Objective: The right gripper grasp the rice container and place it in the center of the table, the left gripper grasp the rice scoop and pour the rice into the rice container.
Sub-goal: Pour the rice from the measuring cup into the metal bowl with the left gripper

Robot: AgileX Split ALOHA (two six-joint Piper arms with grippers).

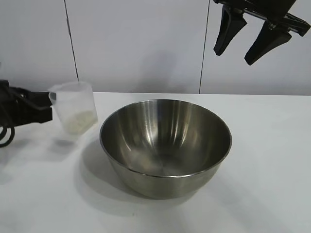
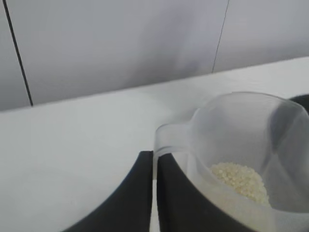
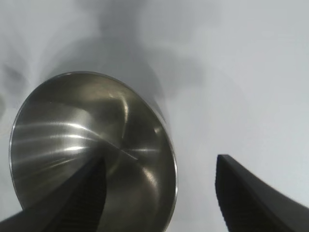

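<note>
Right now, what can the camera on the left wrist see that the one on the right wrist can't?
Only the left wrist view shows the rice scoop, its handle pinched by the left gripper, with the rice heaped inside. Only the right wrist view shows the rice container, empty, with the right gripper open above it. Both show the white table.

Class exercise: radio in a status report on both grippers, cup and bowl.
Left gripper shut on cup, rice inside. Right gripper open, high above bowl. Bowl empty, nothing blocking.
</note>
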